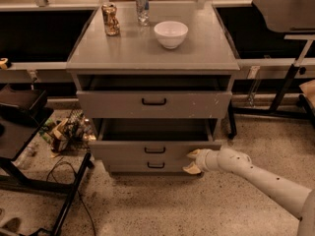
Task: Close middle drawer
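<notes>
The middle drawer [155, 150] is a wide grey drawer with a low front and small black handle, pulled out from the cabinet so its dark interior shows. My gripper [193, 161] is at the right end of the drawer front, its pale fingers spread open, one high and one low against the front. The white arm [261, 178] reaches in from the lower right. The top drawer [153, 102] with white chip marks stands slightly open above. The lowest drawer [155, 165] sits below, shut.
On the cabinet top [147, 48] stand a white bowl [171, 34], a silver can [142, 7] and a crumpled can [110, 19]. Clutter and cables [66, 132] lie on the floor at left, beside a black stand [19, 127]. A table leg [285, 85] stands at right.
</notes>
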`<state>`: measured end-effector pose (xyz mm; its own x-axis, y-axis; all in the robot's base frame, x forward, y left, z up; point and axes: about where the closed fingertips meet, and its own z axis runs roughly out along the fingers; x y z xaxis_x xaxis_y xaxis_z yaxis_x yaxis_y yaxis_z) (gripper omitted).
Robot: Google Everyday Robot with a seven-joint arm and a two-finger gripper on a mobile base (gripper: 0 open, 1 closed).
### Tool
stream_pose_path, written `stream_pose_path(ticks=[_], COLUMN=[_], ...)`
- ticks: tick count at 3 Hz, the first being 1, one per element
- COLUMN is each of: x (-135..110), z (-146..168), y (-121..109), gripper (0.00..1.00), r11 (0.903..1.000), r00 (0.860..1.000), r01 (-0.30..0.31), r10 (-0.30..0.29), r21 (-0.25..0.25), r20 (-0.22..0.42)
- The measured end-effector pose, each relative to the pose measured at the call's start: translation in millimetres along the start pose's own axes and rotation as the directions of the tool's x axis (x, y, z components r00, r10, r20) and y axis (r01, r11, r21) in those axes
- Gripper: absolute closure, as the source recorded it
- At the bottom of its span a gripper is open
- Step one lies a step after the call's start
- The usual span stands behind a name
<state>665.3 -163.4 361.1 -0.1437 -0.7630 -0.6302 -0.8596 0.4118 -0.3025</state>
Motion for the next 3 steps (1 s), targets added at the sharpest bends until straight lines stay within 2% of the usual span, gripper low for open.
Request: stream_pose_path(ticks=[1, 2, 3], x=[0.0, 0.0, 0.0], z=[0.0, 0.1, 0.1], y=[0.0, 0.1, 0.1], gripper=[0.0, 0.0, 0.16], r11=[1.0, 1.0, 1.0], r00=[1.0, 1.0, 1.0], r01=[0.0, 0.0, 0.0], r10=[0.0, 0.0, 0.0], r21=[0.0, 0.0, 0.0], r20=[0.0, 0.0, 0.0])
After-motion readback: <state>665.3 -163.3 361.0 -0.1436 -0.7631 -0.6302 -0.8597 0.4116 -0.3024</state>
